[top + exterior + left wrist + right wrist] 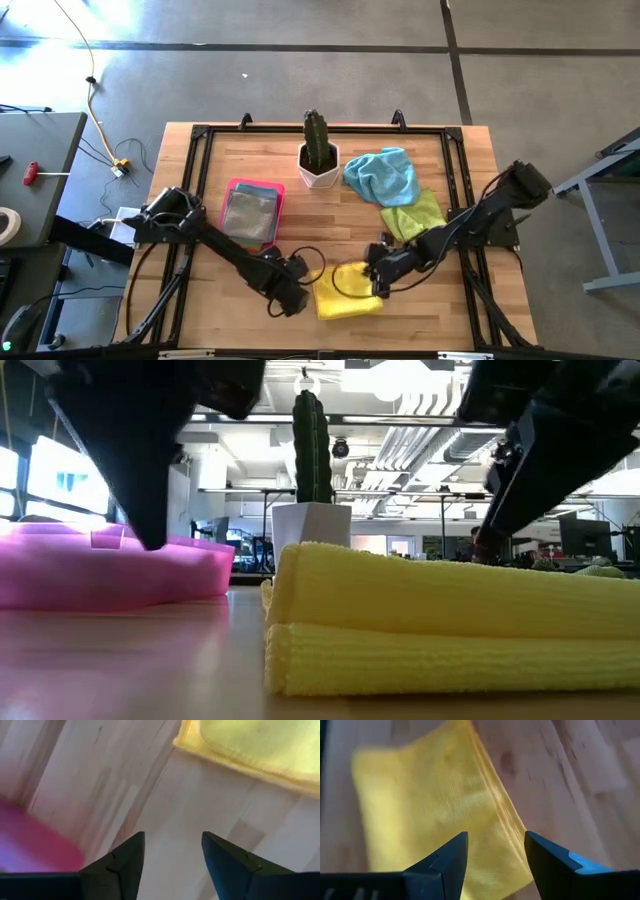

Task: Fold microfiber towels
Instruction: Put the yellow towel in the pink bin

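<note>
- The left gripper point(172, 865) had its two dark fingers spread with bare wood showing between them; it held nothing and hung over the table just beside the yellow towel's point(347, 292) left edge.
- The right gripper point(495, 865) also had its fingers apart, empty, poised over the yellow towel's right side with the folded edge running between the fingertips.
- The yellow towel lay folded flat on the wooden table point(450, 300) near the front edge, between the two grippers; in the low view it showed as two stacked layers.
- A lime green towel point(415, 215) lay crumpled behind the right gripper, and a light blue towel point(382, 176) lay bunched just beyond it, the two overlapping.
- A pink tray point(236, 188) sat left of centre, holding a folded grey towel point(250, 214).
- A cactus point(317, 143) in a white pot point(318, 172) stood at the back middle, between the tray and the blue towel.
</note>
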`<state>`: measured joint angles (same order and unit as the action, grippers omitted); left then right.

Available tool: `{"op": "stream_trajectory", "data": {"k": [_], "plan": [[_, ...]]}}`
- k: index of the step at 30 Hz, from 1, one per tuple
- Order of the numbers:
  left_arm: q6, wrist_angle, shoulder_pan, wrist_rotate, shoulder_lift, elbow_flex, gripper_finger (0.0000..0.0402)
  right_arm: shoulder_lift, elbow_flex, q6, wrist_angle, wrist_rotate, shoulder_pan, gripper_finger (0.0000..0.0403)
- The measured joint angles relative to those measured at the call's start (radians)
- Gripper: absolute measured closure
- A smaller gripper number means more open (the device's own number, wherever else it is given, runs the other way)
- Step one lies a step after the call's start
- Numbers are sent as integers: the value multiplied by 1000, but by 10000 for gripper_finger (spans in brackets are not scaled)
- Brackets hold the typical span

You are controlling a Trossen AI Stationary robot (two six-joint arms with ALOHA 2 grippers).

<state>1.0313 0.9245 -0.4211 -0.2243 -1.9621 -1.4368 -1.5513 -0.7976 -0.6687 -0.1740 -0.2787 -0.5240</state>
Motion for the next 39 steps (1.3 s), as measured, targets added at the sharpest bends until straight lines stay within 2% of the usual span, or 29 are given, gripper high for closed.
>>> {"op": "stream_trajectory", "data": {"k": [4,7,10,15,22,27,31,35,39], "plan": [[-147,-63,55,69,0,-4,236,32,95,-233,221,42,-23,215],[-255,-159,90,153,0,-4,244,22,114,-346,336,60,-76,215],[-330,-258,112,217,-4,-3,244,8,97,-471,328,67,-134,215],[-420,-383,130,262,-4,-3,233,-31,63,-632,325,64,-201,215],[-460,-423,129,278,-4,-5,219,-74,63,-682,212,45,-216,215],[-450,-428,121,371,-4,-5,218,-41,63,-575,45,15,-178,215],[-417,-434,104,372,-4,-6,218,-12,64,-501,-47,-1,-125,215],[-422,-435,85,370,-5,-6,218,29,63,-511,124,70,-138,215],[-433,-437,76,369,-5,-6,218,5,61,-557,291,65,-199,215]]}}
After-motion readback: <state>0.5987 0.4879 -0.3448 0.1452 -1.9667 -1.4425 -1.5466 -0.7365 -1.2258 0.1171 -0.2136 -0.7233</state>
